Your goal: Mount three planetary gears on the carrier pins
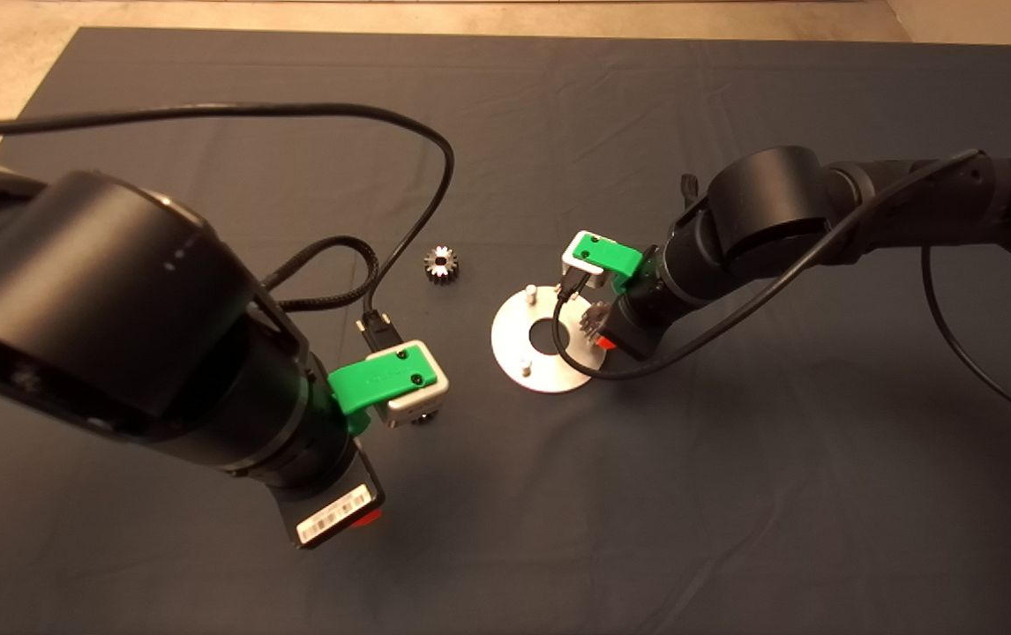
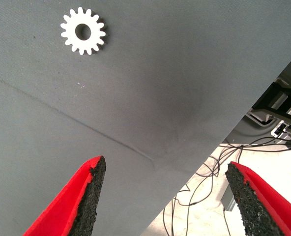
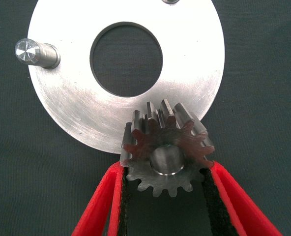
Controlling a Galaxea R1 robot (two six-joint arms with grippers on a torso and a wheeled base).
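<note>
The round silver disc [image 3: 62, 98] lies on the dark mat, right of centre in the head view [image 1: 514, 339]. Two bare carrier pins [image 1: 528, 292] [image 1: 522, 364] stand on it; one shows close up [image 3: 35, 52]. My right gripper [image 3: 167, 172] is shut on a planetary gear [image 3: 167, 147] at the disc's rim, and a silver wall shows in the gear's centre hole. A second gear [image 1: 440, 264] lies loose on the mat left of the disc. My left gripper [image 2: 167, 196] hangs open above bare mat, with a gear [image 2: 83, 31] lying flat some way ahead of it.
The bulky left arm [image 1: 117, 309] and its black cable [image 1: 435, 150] cover the mat's left half. The left wrist view shows the mat's edge [image 2: 219, 142] close by, with floor and cables beyond. The right arm's cable [image 1: 611, 370] loops over the disc's right side.
</note>
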